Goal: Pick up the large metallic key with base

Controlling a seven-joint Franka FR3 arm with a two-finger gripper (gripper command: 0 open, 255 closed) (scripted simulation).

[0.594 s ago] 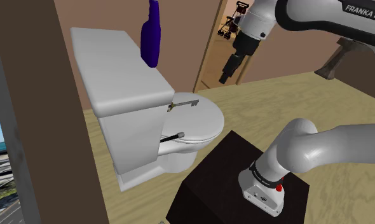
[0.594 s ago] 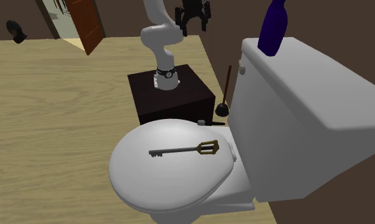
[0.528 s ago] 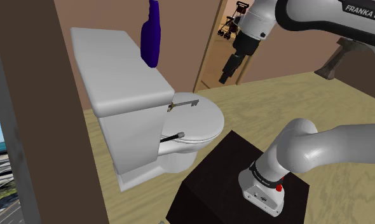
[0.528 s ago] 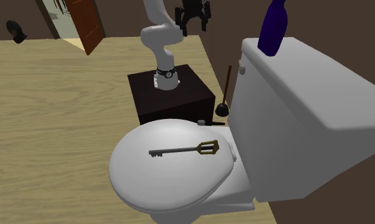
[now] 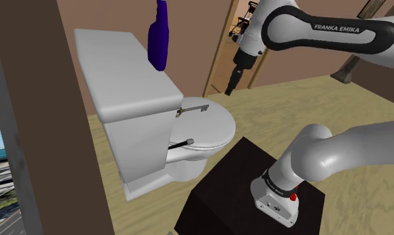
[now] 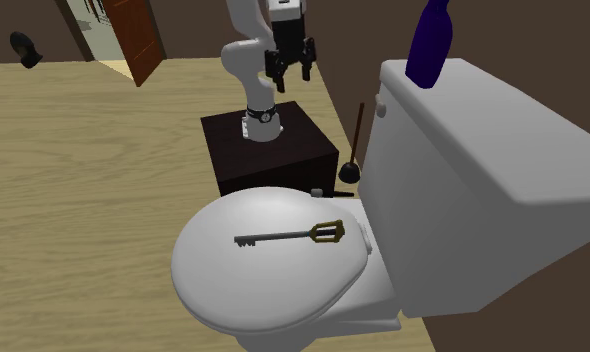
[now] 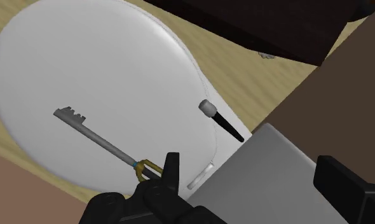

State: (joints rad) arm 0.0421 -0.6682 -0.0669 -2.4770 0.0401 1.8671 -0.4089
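Observation:
A long grey metal key [image 5: 195, 107] [image 6: 283, 237] [image 7: 91, 133] with a gold bow lies flat on the shut white toilet lid [image 5: 212, 127] [image 6: 253, 280] [image 7: 84, 57]; its bow end points toward the tank. My black gripper [image 5: 230, 87] [image 6: 287, 72] [image 7: 253, 184] hangs open in the air well above the lid, with nothing between its fingers. In the wrist view the key's bow sits just ahead of one fingertip [image 7: 171, 170]. The other finger [image 7: 339, 184] is over the tank's edge.
A white tank [image 5: 122, 73] [image 6: 483, 170] carries a dark blue bottle [image 5: 160, 37] [image 6: 430, 40]. A plunger [image 6: 352, 150] stands beside the bowl and a black-handled tool lies by the lid. The dark stand [image 5: 222, 193] [image 6: 283, 155] is close by. A wooden post [image 5: 29, 133] fills the shoulder view's left.
The arm has swung and the gripper has come down toward the toilet, shifting to the shoulder view's left. The key and bottle have not moved.

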